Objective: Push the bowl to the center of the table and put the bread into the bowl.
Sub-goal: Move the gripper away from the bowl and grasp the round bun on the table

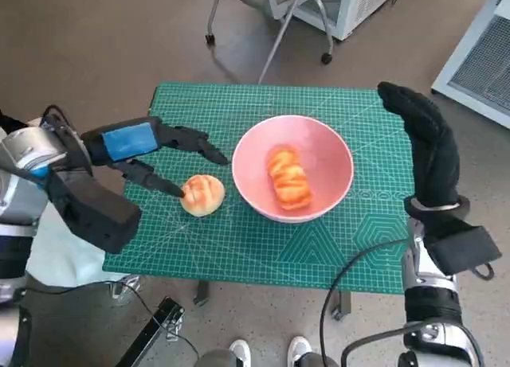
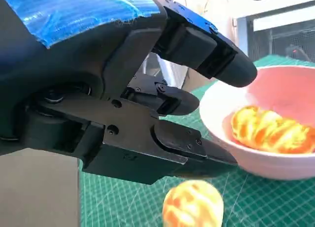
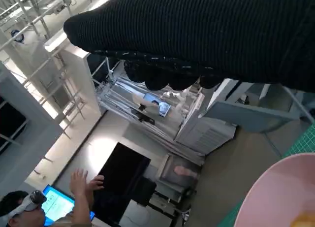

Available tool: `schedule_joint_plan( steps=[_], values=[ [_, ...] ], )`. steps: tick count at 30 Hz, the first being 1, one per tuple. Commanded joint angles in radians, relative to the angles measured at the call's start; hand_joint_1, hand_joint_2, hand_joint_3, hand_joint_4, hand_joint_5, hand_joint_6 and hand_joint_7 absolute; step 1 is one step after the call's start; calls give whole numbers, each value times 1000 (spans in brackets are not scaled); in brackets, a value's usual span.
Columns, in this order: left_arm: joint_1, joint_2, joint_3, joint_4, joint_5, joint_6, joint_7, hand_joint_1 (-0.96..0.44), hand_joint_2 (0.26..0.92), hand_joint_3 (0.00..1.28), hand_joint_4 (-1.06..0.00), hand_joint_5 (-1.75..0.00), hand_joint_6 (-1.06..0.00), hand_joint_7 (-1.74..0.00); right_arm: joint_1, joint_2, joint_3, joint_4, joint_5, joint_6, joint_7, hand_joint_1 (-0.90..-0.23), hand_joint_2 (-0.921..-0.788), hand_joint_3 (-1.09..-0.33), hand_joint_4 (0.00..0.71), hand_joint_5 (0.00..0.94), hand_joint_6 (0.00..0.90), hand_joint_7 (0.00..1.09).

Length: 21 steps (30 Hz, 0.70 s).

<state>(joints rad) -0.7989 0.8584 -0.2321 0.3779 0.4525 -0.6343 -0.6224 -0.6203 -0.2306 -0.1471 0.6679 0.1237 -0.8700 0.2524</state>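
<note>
— Where is the bowl?

— The pink bowl (image 1: 292, 169) sits on the green mat (image 1: 263, 247), about at the middle of the table. One piece of bread (image 1: 288, 178), a striped orange roll, already lies inside it, and my left wrist camera shows it against the near wall of the bowl.

— And the other bread?

— A round bun (image 1: 202, 195) lies on the mat just beside the bowl, on my left side, outside the rim.

— What is your left hand doing?

— My left hand (image 1: 151, 154) reaches across the mat toward the bun with its fingers (image 1: 195, 143) spread apart. The lower one hovers well above the bun; the upper ones hang above it, pointing at the bowl. It grips nothing.

— Your right hand?

— My right hand (image 1: 424, 144), in the knitted glove, stands upright past the far right of the bowl, fingers straight and together, apart from the rim, holding nothing. Behind it, my right wrist camera catches a person (image 3: 29, 207) with raised hands by a bright screen
</note>
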Motion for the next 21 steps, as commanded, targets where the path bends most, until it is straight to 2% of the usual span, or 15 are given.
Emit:
schedule_joint_plan(
  steps=[1, 12, 21],
  values=[
    [20, 3, -4, 9, 10, 19, -5, 16, 846, 1, -547, -103, -549, -442, 22, 4, 2, 3, 14, 18, 15, -585, -921, -810, 382, 6, 42, 723],
    [11, -45, -79, 83, 140, 60, 40, -2, 854, 3, -532, -74, -564, -375, 29, 2, 5, -22, 10, 32, 18, -585, -921, -813, 380, 5, 37, 736],
    [-29, -91, -166, 185, 266, 68, 87, -24, 859, 4, -529, -58, -566, -344, 36, -9, -4, -28, 21, 38, 30, -591, -921, -810, 380, 4, 34, 742]
  ],
)
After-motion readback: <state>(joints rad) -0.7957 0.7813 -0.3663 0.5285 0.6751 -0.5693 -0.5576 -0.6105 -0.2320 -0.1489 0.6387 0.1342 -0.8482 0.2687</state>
